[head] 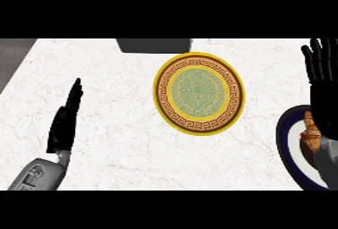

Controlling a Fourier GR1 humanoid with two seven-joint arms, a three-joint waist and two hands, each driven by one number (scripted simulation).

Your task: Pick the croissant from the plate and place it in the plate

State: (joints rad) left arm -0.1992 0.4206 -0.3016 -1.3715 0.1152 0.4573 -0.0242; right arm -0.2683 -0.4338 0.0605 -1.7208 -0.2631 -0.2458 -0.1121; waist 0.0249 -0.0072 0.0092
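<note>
A brown croissant (310, 132) lies on a dark blue-rimmed white plate (285, 143) at the right edge of the counter. My right hand (323, 85) hovers over that plate with its fingers straight and pointing away, its forearm covering part of the croissant and plate. A yellow-rimmed plate (199, 93) with a green and brown pattern sits bare in the middle of the counter. My left hand (66, 118) stays open at the lower left, edge-on with fingers straight, resting apart from both plates.
A dark grey box-like object (155, 44) stands at the counter's far edge behind the yellow plate. The white marble counter (119, 147) ends at the upper left, where a grey floor shows.
</note>
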